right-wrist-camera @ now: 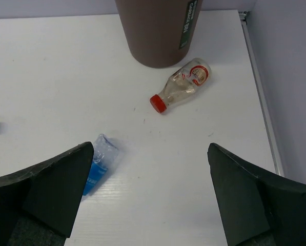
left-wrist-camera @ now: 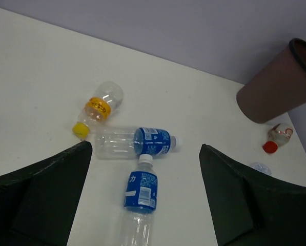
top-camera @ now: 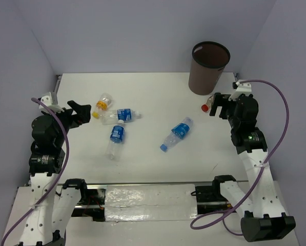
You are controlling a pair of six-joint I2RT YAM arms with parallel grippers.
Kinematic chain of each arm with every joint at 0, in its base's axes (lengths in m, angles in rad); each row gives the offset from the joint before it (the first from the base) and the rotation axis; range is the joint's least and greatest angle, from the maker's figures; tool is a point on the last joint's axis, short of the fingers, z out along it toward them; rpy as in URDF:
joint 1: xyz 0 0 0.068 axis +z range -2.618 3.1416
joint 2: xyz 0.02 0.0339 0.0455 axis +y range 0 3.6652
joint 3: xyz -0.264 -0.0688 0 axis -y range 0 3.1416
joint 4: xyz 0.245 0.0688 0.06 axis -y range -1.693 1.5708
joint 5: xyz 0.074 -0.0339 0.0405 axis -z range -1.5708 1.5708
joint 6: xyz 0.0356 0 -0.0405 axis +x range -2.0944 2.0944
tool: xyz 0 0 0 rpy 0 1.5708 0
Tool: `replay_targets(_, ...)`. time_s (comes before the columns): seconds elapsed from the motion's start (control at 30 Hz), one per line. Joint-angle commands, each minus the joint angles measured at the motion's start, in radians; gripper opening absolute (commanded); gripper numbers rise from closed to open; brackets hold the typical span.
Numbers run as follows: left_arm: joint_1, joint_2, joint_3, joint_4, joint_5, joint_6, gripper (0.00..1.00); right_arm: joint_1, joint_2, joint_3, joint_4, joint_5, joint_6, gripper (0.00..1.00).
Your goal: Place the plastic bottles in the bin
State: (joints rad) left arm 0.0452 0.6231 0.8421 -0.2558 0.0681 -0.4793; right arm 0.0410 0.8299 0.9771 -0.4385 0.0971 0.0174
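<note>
Left claw (top-camera: 83, 114) at 9 o'clock, right claw (top-camera: 218, 105) at 3: both wide open, empty. Red-capped bottle (right-wrist-camera: 181, 86) lies on worktop (top-camera: 153, 92) near bin (top-camera: 209, 69), 1 o'clock.

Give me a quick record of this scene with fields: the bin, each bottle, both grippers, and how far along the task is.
bin: upright, far right; no bottle visible inside
red-capped bottle: lying beside the bin's base
yellow-capped bottle: lying at far left
left blue-label bottles: two, lying close together by the yellow-capped one
lone blue-label bottle: lying alone near the centre
left gripper: open, empty
right gripper: open, empty, near the red-capped bottle
progress: no bottle binned yet
</note>
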Motion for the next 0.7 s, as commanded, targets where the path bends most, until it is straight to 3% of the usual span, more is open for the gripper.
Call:
replay_targets(0.0,-0.001,-0.017,0.009,-0.042,0.11,-0.041,0.99,-0.004,-0.034,0.031,-0.019,-0.008,-0.054,1.0)
replay_targets(0.3,-0.001,-0.036,-0.037,-0.045,0.185,-0.079,0.99,0.0,-0.017,0.035,-0.207,-0.305,-0.459,1.0)
replay_targets(0.47,-0.001,-0.03,-0.043,-0.051,0.225,-0.11,0.99,0.002,0.112,0.083,-0.319,-0.402,-0.403,1.0)
replay_targets(0.67,0.001,-0.014,-0.067,-0.094,0.256,-0.16,0.99,-0.001,0.38,0.165,-0.373,-0.54,-0.212,1.0)
